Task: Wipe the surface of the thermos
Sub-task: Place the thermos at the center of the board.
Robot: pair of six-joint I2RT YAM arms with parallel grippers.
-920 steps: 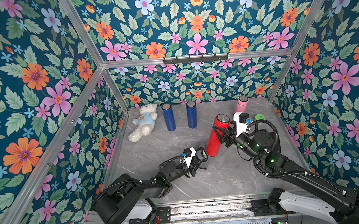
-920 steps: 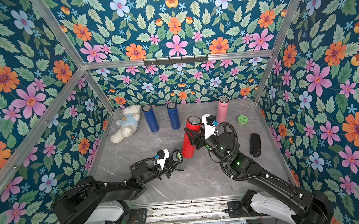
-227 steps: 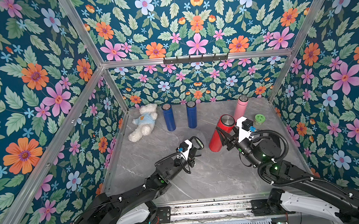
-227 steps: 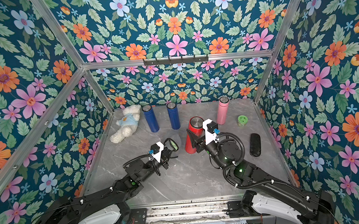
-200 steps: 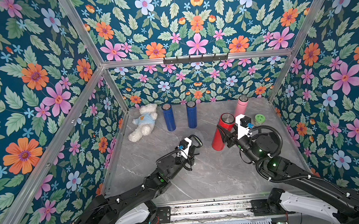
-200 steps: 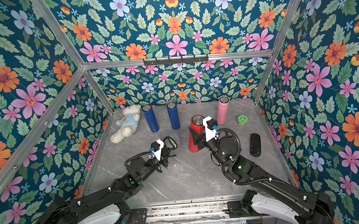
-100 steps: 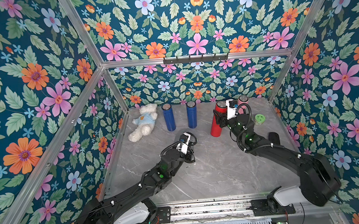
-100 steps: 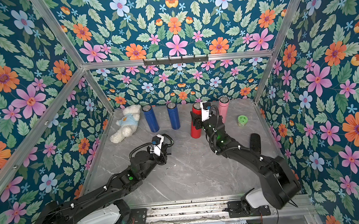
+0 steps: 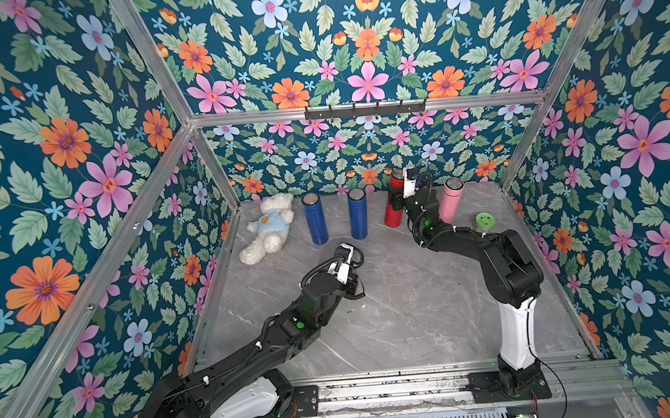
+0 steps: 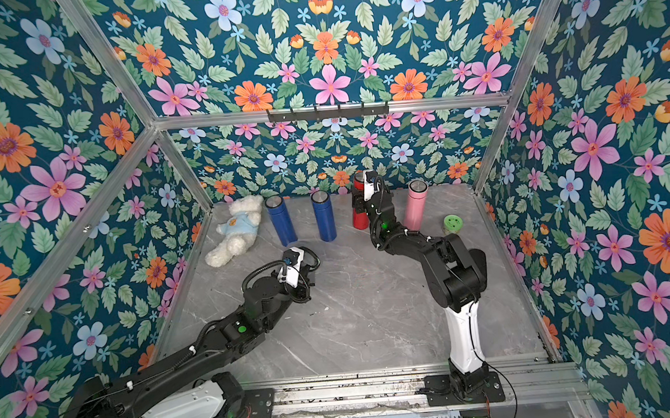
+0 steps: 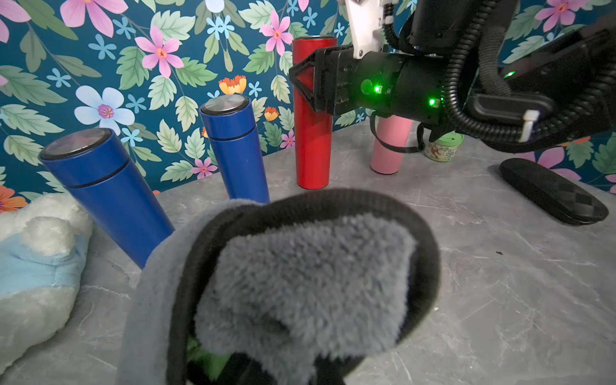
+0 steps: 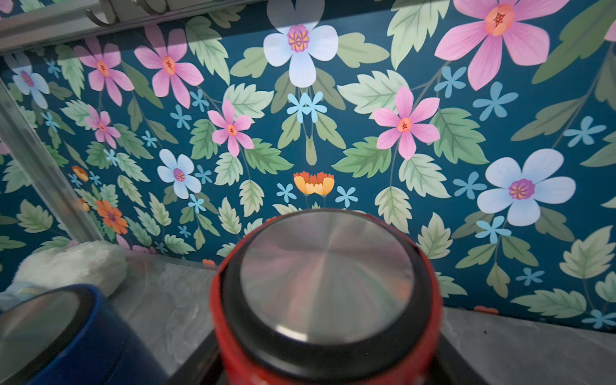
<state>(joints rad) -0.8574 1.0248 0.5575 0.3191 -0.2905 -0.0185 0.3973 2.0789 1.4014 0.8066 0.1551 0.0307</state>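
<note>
Four thermoses are upright in a row, three of them on the table (image 9: 393,315). Red thermos (image 9: 392,214) is third in line, between a blue thermos (image 9: 357,216) and the pink thermos (image 9: 449,204). Its base is a little above the table, close to the back wall. Second blue thermos (image 9: 315,221) stands beyond the first, and a bear (image 9: 266,233) lies farther out on that side. Past the pink thermos sits a green jar (image 9: 485,221). A black case (image 11: 550,193) lies near the jar, well apart from the red thermos. Right gripper (image 11: 308,83) clasps the red thermos high on its body, a finger on either side. Left gripper (image 9: 350,254) hangs in front of the red thermos, well apart from it. Its jaws are pressed together on a grey cloth (image 11: 300,283) that hides its fingers.
</note>
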